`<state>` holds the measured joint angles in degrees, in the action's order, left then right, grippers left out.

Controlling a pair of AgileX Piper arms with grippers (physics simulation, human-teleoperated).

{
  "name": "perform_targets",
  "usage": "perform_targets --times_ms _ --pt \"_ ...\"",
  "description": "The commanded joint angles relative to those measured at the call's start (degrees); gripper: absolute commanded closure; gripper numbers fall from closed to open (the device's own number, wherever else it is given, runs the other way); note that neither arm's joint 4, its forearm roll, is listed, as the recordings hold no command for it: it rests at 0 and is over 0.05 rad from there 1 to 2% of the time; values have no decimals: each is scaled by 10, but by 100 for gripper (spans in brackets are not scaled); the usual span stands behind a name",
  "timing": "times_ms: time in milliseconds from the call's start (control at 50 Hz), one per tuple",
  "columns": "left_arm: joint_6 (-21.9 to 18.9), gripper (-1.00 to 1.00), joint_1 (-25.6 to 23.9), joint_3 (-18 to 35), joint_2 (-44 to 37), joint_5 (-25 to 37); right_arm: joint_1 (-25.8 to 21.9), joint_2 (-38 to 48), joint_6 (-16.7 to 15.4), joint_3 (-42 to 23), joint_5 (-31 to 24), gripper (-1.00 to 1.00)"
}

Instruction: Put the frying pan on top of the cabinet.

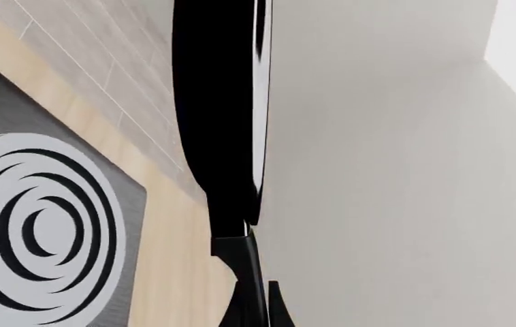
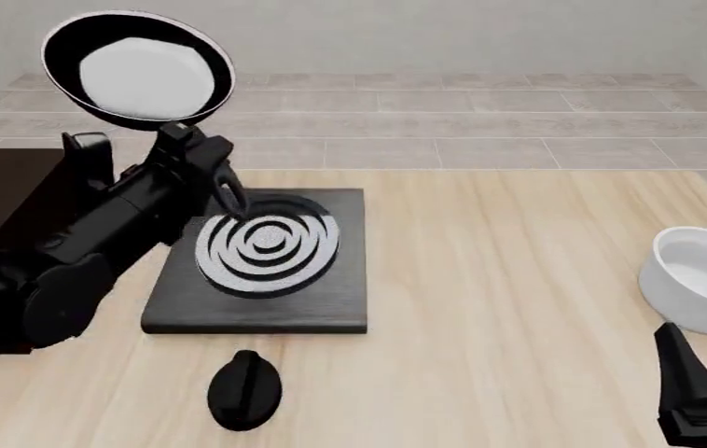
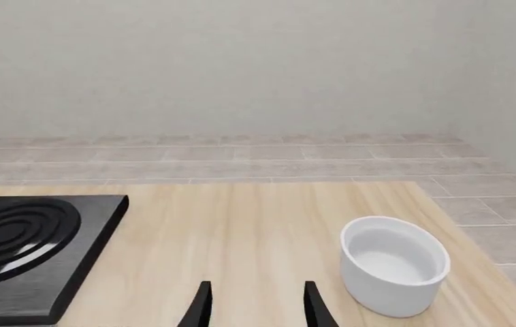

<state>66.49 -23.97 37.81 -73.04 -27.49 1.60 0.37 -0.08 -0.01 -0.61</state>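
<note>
**Front view: pan held high over the left side of the table**

Front view shows the table [image 2: 516, 280] filling the scene. At nine o'clock sits the cabinet [image 2: 6, 201], dark and flat-topped, partly hidden by the left arm. Just right of it lies the stove plate [image 2: 267, 275] with silver rings. The left gripper [image 2: 211, 173] is clamped on the handle of the frying pan [image 2: 140, 70], which is lifted clear of every surface, tilted with its pale inside facing the camera, at eleven o'clock, above and beyond the cabinet's right edge. A white bowl [image 2: 702, 280] stands at three o'clock. The right gripper [image 3: 256, 303], low at five o'clock, has its jaws apart around nothing. A black knob [image 2: 245, 390] lies at six o'clock.
</note>
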Motion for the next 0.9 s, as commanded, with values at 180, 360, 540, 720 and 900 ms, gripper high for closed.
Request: perform_targets --times_ms 180,360,540,720,900 --pt "6 100 69 -71 139 21 -1 -3 -2 0 -1 -100" --pt "25 100 102 -103 195 31 -1 -3 -3 0 0 -100" --pt "46 100 145 -146 249 27 -4 -3 -6 0 -1 -100" --pt "67 100 190 -172 302 41 -8 -3 -9 0 -1 -100" --pt "94 100 219 -196 336 42 -7 -3 -9 0 0 -100"
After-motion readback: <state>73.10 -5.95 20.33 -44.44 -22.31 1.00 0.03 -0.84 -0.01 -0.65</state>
